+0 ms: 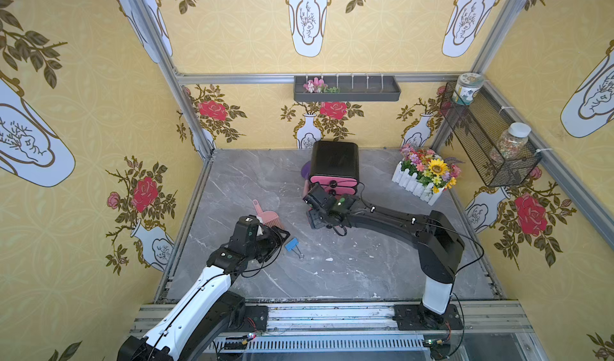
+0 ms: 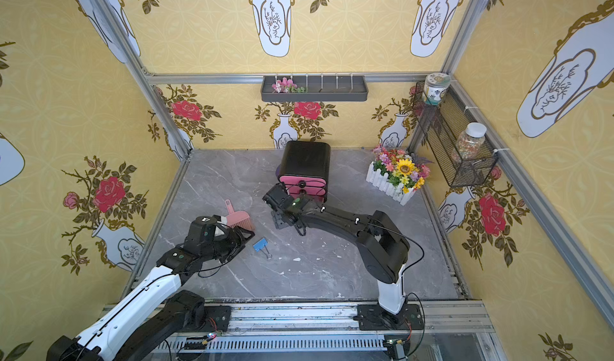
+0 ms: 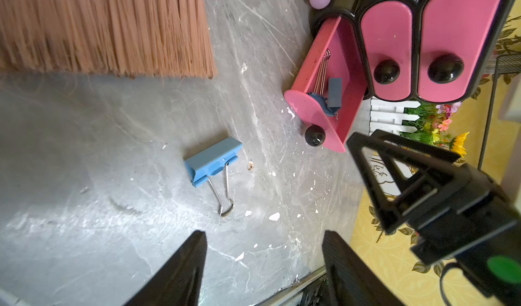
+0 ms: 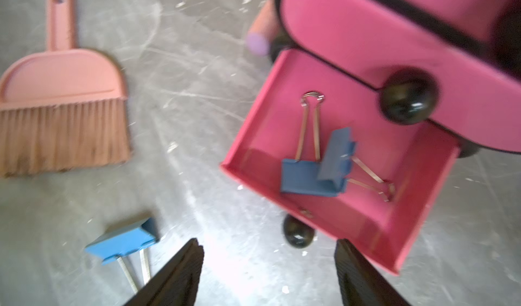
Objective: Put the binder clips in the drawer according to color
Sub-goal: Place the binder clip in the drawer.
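Observation:
One blue binder clip lies on the grey table, also in the left wrist view. Behind it stands the black cabinet with pink drawers. Its bottom drawer is pulled out, and two blue binder clips lie inside, touching. My right gripper hovers open and empty just in front of that drawer's knob. My left gripper is open and empty, a short way from the loose clip on the side away from the drawer.
A pink dustpan brush lies left of the loose clip, close to the left arm. A flower box with a white fence stands at the back right. A pink and purple object sits beside the cabinet. White flecks dot the table.

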`<state>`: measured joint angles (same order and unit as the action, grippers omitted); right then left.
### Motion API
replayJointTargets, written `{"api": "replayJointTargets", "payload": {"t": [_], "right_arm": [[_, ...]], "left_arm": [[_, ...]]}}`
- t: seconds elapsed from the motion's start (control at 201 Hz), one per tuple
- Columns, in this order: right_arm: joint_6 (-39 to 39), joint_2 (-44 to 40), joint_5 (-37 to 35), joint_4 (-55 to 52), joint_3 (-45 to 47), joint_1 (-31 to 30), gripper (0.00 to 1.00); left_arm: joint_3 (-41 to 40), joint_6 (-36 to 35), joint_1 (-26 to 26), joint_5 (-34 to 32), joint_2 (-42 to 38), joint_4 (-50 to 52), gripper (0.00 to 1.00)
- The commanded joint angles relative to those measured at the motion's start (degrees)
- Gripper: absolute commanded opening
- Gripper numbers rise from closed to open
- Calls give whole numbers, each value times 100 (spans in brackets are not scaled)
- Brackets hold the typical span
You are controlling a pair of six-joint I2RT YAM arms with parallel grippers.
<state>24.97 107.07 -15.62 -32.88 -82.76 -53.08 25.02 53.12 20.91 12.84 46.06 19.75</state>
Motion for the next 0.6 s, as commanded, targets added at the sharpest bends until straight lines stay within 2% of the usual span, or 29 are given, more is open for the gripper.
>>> {"api": "replayJointTargets", "payload": {"t": [0.0, 0.249, 0.413, 0.592], "right_arm": [[-159, 13, 309, 382, 96, -172, 82], [-431, 350, 1377, 955, 208, -326, 87], [-654, 749, 1755, 972, -21, -402, 90], [-790, 1183, 1802, 819, -386, -555, 92]], "left_arm": [[-114, 175, -24, -108, -128, 103, 71], [-480, 975, -77, -480, -1100, 534, 71], [-759, 1597, -97, -777, -1922, 948, 73], [-876, 2076, -100, -1037, -2637, 1488, 73]]}}
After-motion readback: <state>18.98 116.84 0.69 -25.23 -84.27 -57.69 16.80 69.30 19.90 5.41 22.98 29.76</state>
